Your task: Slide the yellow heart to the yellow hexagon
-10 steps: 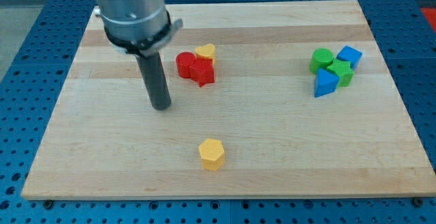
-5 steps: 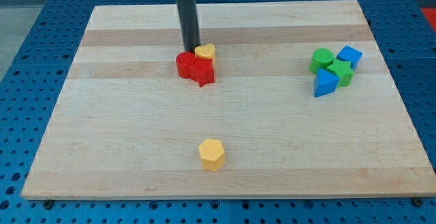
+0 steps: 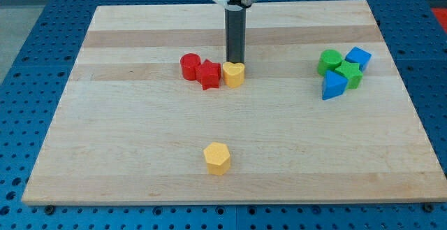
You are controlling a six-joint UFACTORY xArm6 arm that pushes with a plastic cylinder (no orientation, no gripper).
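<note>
Behind the yellow heart [image 3: 234, 74], at its top edge, we rest my tip [image 3: 235, 62]; we have no fingers; yellow hexagon [image 3: 217, 158] lies well below

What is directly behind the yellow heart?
My tip stands just behind the yellow heart, toward the view's top. The heart covers the rod's very end, so contact cannot be seen.
</note>
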